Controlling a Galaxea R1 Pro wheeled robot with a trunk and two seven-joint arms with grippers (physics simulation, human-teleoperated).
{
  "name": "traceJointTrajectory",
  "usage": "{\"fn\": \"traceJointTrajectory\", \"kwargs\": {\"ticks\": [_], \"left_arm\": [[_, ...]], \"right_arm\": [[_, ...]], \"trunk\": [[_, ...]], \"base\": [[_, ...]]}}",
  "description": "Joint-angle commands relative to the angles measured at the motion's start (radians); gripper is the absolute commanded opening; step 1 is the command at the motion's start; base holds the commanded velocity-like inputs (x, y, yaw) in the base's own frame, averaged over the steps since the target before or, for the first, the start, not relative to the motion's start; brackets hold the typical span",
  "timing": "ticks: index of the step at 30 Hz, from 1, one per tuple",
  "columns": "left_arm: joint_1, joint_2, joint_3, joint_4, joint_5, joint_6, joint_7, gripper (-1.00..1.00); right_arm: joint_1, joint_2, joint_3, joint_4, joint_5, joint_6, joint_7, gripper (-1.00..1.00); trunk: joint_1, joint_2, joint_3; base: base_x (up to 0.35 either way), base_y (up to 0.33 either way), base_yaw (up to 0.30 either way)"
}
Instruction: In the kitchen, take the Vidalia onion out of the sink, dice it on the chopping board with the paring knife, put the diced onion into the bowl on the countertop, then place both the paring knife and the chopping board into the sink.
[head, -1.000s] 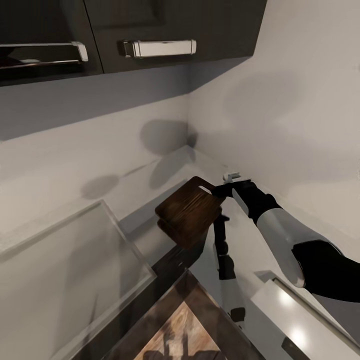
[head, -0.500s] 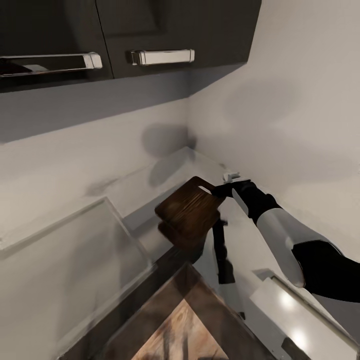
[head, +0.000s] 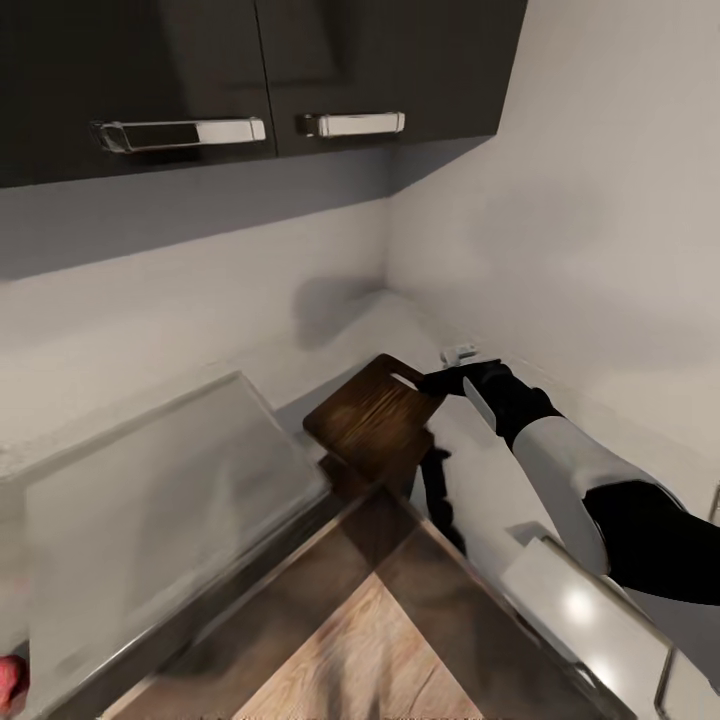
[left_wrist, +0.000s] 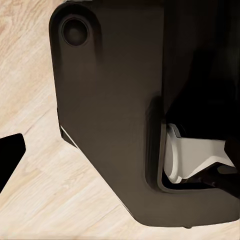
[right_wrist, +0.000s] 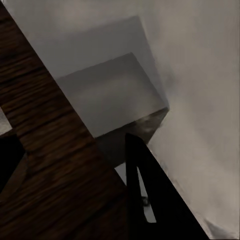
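One stiff, fairly heavy chopping board (head: 372, 427) hangs off the surface, pinched at its slot-handle end by the right hand (head: 428, 381), likely to pivot or slip from so narrow a hold.

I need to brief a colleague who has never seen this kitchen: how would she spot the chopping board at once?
Start at the corner where the two pale walls meet under the dark upper cabinets. In front of that corner, above the glossy grey countertop, the right gripper holds the rectangular dark brown wooden chopping board by one end. Nothing else above the countertop is wood-grained.
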Motion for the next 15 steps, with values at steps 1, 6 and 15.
{"fn": "traceJointTrajectory", "kwargs": {"ticks": [1,6,15], "left_arm": [[0.001,-0.001,0.005,-0.002,-0.010,-0.002,0.002,1.00],[0.001,-0.001,0.005,-0.002,-0.010,-0.002,0.002,1.00],[0.001,-0.001,0.005,-0.002,-0.010,-0.002,0.002,1.00]], "right_arm": [[-0.001,0.000,0.005,-0.001,-0.001,0.005,0.001,-1.00],[-0.001,0.000,0.006,-0.001,-0.002,0.005,0.001,-1.00],[-0.001,0.002,0.006,0.000,-0.002,0.005,0.002,-1.00]], "trunk": [[0.000,-0.002,0.000],[0.000,-0.002,0.008],[0.000,-0.002,0.021]], "base": [[-0.142,0.000,0.044],[-0.115,0.000,0.012],[-0.221,0.040,0.001]]}}
